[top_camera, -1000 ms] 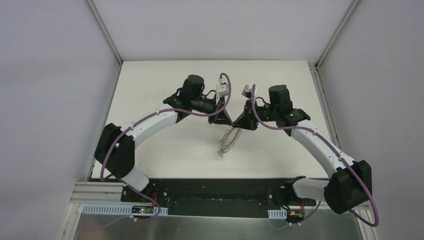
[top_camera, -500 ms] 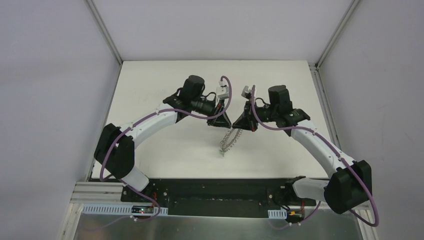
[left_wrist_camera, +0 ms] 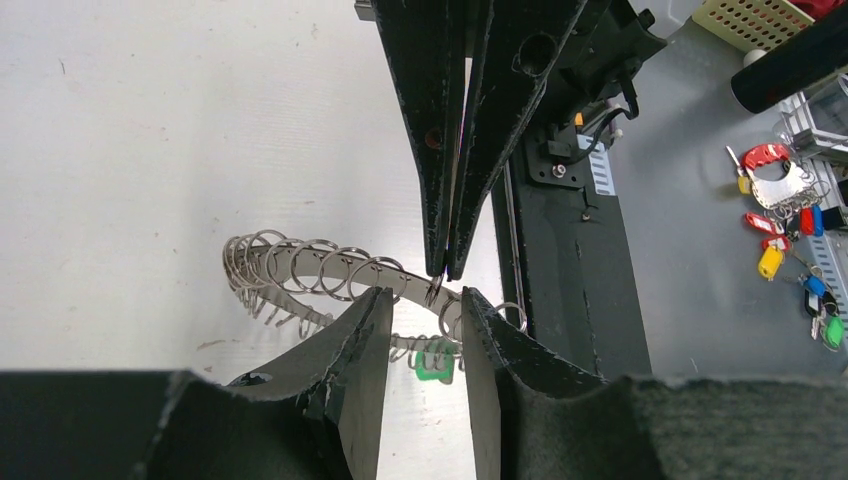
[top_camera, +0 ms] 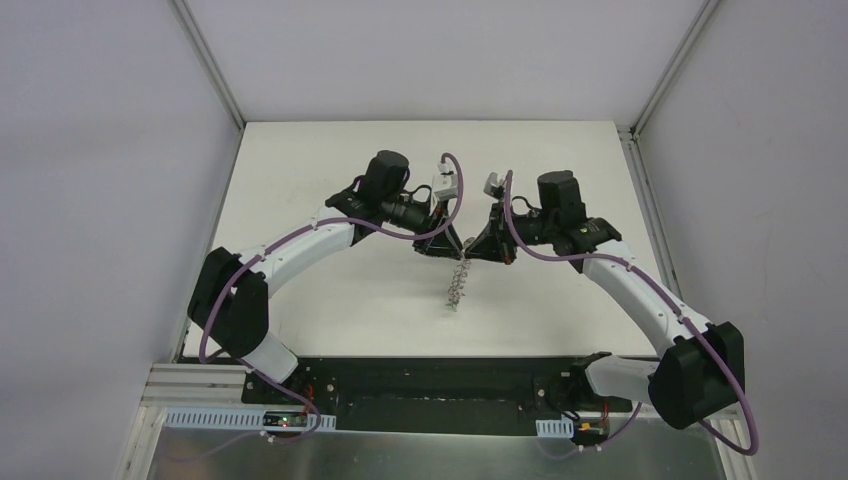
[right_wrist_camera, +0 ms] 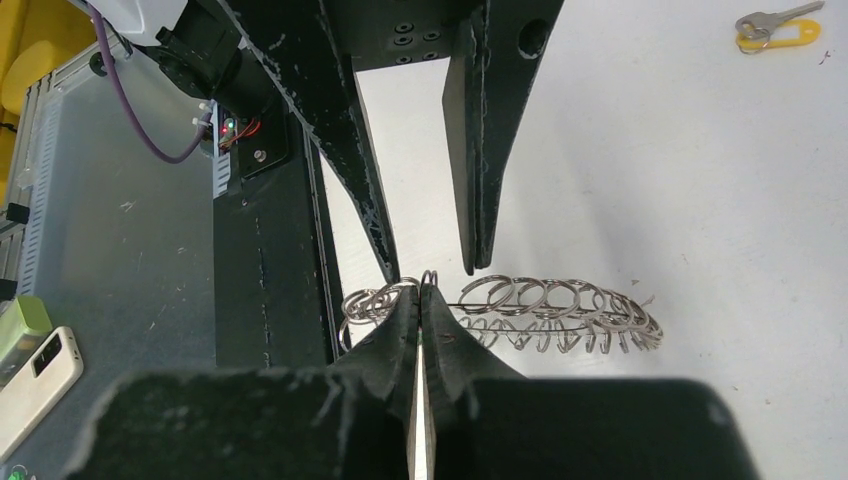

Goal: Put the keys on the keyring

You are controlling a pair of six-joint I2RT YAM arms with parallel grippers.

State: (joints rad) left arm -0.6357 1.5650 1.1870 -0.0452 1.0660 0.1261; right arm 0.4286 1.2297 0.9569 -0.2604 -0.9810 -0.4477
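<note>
The keyring hangs edge-on between my two grippers above the white table. In the left wrist view its silver band and wire loops curve leftward. My right gripper is shut on one wire loop at the ring's rim; it also shows in the top view. My left gripper is open, its fingers either side of the ring's band just below the right gripper's tips; it shows in the top view. The green-headed key hangs on the ring's lower edge. The yellow-headed key lies on the table, apart.
The black base rail runs along the table's near edge. Beyond it, on a grey surface, lies a bunch of coloured key tags. A white handset lies on the grey surface left of the rail.
The keyring has swung from a slanted, wider hang to a narrower, nearly vertical one and shifted slightly right. The left gripper has opened.
</note>
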